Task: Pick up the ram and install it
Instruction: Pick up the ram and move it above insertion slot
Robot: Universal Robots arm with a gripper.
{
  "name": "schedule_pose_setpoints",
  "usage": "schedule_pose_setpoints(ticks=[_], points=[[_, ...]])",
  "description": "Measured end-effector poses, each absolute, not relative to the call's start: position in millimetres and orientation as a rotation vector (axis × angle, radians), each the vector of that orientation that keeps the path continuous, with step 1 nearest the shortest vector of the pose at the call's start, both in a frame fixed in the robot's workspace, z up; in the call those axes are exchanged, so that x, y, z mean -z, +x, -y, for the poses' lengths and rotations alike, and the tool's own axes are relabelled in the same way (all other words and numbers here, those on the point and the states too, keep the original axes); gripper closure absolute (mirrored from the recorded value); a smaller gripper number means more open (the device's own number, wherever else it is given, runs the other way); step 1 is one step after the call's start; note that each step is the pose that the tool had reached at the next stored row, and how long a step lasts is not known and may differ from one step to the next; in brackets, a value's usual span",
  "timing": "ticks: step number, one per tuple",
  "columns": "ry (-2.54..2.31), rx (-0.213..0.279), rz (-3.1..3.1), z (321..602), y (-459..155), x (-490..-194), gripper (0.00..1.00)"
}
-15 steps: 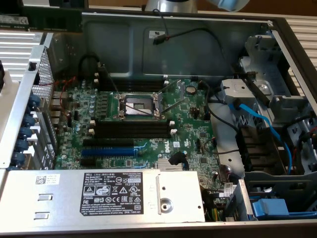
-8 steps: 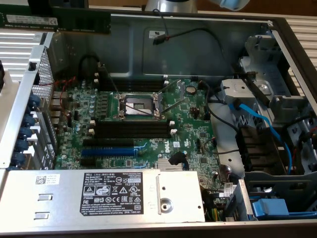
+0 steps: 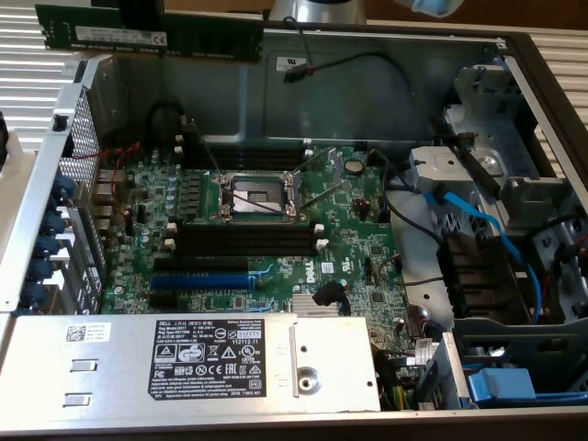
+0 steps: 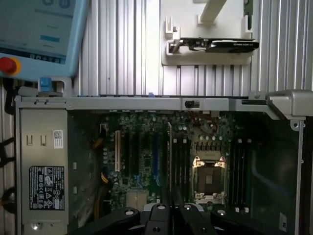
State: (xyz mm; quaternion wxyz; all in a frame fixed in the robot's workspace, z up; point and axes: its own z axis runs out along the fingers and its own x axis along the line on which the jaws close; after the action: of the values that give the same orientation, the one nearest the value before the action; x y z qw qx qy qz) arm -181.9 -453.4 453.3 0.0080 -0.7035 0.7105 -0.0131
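Ram (image 3: 152, 35) is recorded at the upper left of the exterior frame, held level in the air over the upper left corner of the open computer case (image 3: 386, 83) and well apart from the motherboard (image 3: 276, 230). Its dark green board, black chips and pale label are seen face-on. The gripper (image 3: 141, 11) is noted at the top edge of the frame, pressed together on the upper edge of the ram, which is pinched between its fingers.

At the middle of the frame the CPU socket (image 3: 257, 195) is observed, with black memory slots (image 3: 243, 241) just below it and a blue expansion slot (image 3: 197, 280) lower still. A labelled power supply (image 3: 184, 358) is logged at the lower left, and blue cables (image 3: 478, 220) at the right.

In the wrist view the ram (image 4: 169, 161) is seen edge-on, as a thin dark strip rising from the black gripper (image 4: 171, 213), by which it is clamped. The strip is seen against the motherboard (image 4: 142, 156), beside the CPU socket (image 4: 209, 176). The power supply (image 4: 44, 166) is noted inside the case wall. Beyond the case, a teach pendant with a red button (image 4: 10, 64) and a graphics card (image 4: 215, 45) on a white holder are recorded on the ribbed table (image 4: 122, 49).
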Motion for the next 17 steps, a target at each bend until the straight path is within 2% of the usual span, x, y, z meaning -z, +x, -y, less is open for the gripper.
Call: schedule_pose_setpoints(ticks=[17], points=[[-2.206,0.051,-2.228,428.9,-153.8,-450.3,0.88]])
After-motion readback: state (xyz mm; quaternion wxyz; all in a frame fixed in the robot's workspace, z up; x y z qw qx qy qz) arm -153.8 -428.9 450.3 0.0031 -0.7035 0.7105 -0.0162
